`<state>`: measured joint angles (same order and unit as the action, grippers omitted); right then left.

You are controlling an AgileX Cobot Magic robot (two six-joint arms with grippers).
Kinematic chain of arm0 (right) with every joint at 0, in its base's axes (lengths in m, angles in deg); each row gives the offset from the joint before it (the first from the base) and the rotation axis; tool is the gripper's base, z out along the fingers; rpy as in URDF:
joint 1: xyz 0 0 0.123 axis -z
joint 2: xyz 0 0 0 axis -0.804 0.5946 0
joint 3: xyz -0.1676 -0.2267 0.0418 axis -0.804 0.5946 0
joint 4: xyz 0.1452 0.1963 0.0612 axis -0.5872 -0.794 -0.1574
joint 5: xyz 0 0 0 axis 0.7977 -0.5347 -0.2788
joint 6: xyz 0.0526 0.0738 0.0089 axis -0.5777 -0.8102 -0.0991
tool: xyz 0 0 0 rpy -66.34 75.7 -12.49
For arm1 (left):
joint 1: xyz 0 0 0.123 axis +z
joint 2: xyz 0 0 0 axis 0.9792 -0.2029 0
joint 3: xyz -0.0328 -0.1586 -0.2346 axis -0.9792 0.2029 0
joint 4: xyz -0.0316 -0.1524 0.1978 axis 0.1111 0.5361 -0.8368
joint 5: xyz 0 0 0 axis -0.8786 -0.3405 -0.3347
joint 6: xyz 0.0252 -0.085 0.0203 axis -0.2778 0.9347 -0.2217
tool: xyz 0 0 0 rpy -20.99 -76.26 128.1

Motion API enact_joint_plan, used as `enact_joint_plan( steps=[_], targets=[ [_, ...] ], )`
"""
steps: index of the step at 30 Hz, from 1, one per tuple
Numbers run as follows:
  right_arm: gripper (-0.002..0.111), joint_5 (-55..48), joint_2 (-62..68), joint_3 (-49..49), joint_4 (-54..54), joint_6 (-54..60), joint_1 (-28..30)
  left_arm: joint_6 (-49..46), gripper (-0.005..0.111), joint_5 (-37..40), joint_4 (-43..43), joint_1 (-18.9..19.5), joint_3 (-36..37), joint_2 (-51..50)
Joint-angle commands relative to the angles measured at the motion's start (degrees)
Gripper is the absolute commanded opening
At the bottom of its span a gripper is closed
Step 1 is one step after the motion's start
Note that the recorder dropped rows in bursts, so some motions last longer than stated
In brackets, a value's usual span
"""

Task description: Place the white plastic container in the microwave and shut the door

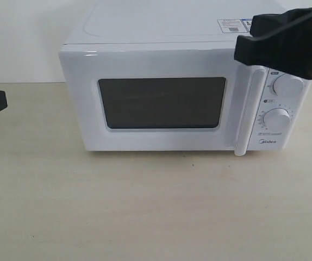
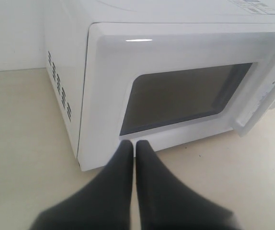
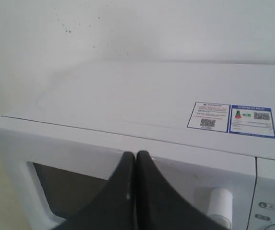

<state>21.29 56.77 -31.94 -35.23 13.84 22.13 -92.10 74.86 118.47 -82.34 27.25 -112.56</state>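
- Right, one microwave (image 1: 161, 54) on the table (image 1: 145, 206), its one door (image 1: 82, 103) shut.
- Two dials (image 1: 277, 118), two stickers (image 3: 208, 115) on top.
- My left gripper (image 2: 135, 143) and right gripper (image 3: 136, 154): both clenched, empty.

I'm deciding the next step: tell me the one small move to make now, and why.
Probably back the right gripper away from the microwave. The door is flush shut, the gripper is shut and holds nothing, and no container shows outside; the dark window hides the inside.
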Motion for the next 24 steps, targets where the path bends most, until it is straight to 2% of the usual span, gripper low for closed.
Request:
enact_joint_plan(
  steps=[1, 4, 7, 9, 16, 19, 24],
  targets=[
    [0.000, -2.5, -5.1, 0.2, 0.3, 6.9, 0.1, 0.3, 0.004, -0.4, 0.4, -0.5, 0.2, 0.4],
    [0.000, -9.2, -10.6, 0.2, 0.3, 11.5, 2.3, 0.3, 0.004, -0.4, 0.4, -0.5, 0.2, 0.4],
    [0.000, -21.0, -16.5, 0.2, 0.3, 12.0, 8.6, 0.3, 0.004, -0.4, 0.4, -0.5, 0.2, 0.4],
    [0.000, -25.1, -20.7, 1.9, 0.0, 12.0, 13.6, 0.3, 0.004, -0.4, 0.4, -0.5, 0.2, 0.4],
    [0.000, -23.9, -34.9, 18.0, -0.5, 2.7, 28.7, 0.3, 0.004, -0.6, 0.4, -0.5, 0.2, 0.4],
    [0.000, -23.1, -38.5, 23.9, -0.5, -1.3, 31.6, 0.3, 0.004, -0.6, 0.4, -0.5, 0.2, 0.4],
    [0.000, -22.7, -39.5, 27.9, -0.5, -2.5, 32.0, 0.3, 0.004, -0.6, 0.4, -0.5, 0.2, 0.4]
  ],
)
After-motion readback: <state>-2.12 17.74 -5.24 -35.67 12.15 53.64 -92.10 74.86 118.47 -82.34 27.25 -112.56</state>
